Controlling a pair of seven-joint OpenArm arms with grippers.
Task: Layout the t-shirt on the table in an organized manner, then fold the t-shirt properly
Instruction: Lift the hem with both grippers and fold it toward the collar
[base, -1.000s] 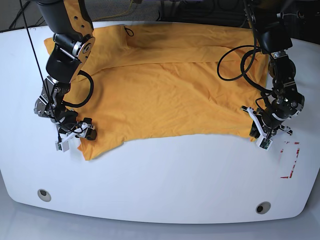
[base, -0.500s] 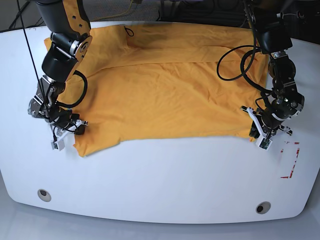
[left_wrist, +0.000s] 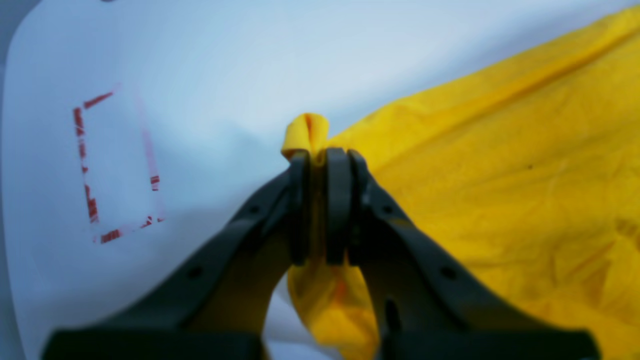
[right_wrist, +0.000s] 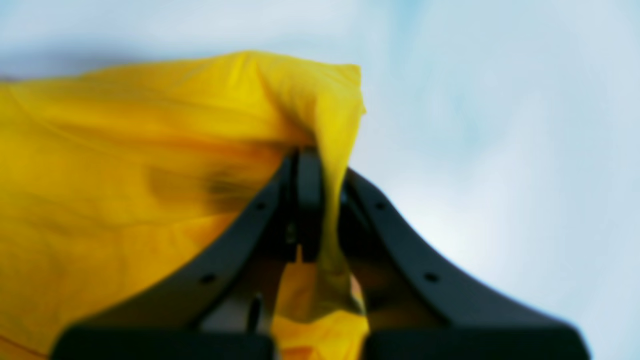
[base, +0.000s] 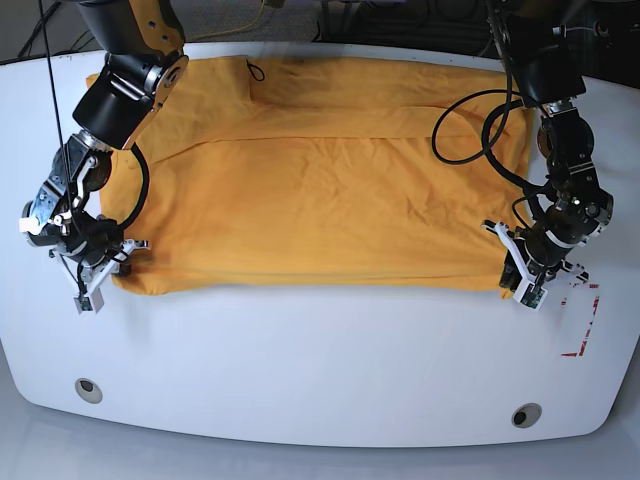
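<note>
The right gripper (base: 100, 283) had dragged its corner outward, pulling the near hem of the t-shirt (base: 320, 190) straight across the table (base: 320, 360). Both pincers were pressed together on fabric: the right on one near corner, the left gripper (base: 522, 283) on the other, beside the red tape outline (base: 582, 322).

The t-shirt (base: 320, 190) lay spread across the table's (base: 320, 350) twelve-o'clock half. The right gripper (base: 108, 270) sat at its eight-o'clock corner, the left gripper (base: 518, 275) at four o'clock. A tape outline (base: 582, 320) lay just beyond, two grommets (base: 88, 388) toward six.
</note>
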